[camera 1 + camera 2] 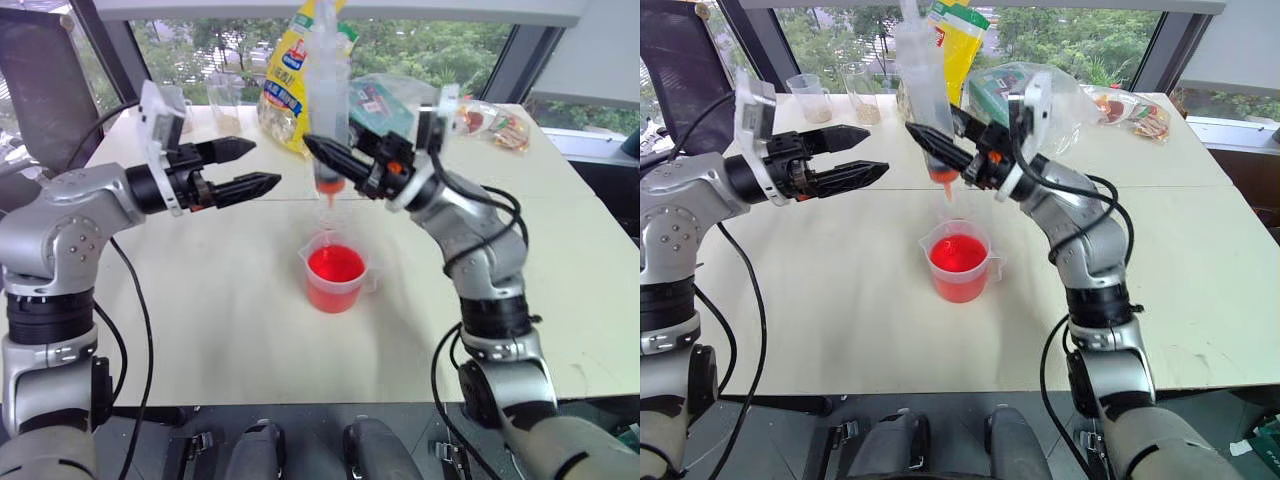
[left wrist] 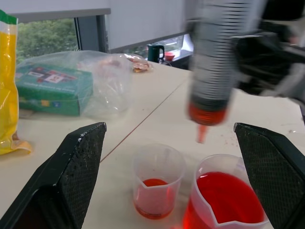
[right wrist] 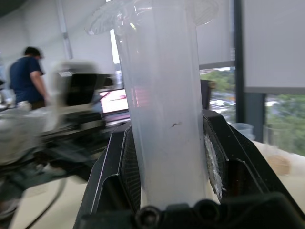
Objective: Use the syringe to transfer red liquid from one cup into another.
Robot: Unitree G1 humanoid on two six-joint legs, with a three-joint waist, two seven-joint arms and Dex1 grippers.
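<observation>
The syringe (image 1: 328, 95) stands upright with its red-orange tip down, a little red liquid at the barrel's bottom, hanging above the two cups. My right gripper (image 1: 322, 150) is shut on its barrel (image 3: 167, 119), with a black finger on each side. The wide red cup (image 1: 335, 270) sits mid-table, nearly full of red liquid (image 2: 228, 198). The small narrow clear cup (image 2: 157, 186) stands just beside it with a thin layer of red at its bottom. My left gripper (image 1: 265, 163) is open and level, left of the syringe, holding nothing.
A yellow bag (image 1: 290, 70) and a green box in a clear plastic bag (image 1: 385, 100) lie at the table's far side. Two clear cups with beige contents (image 1: 815, 100) stand far left. Snack packets (image 1: 500, 125) lie far right. A person (image 3: 28, 71) stands in the background.
</observation>
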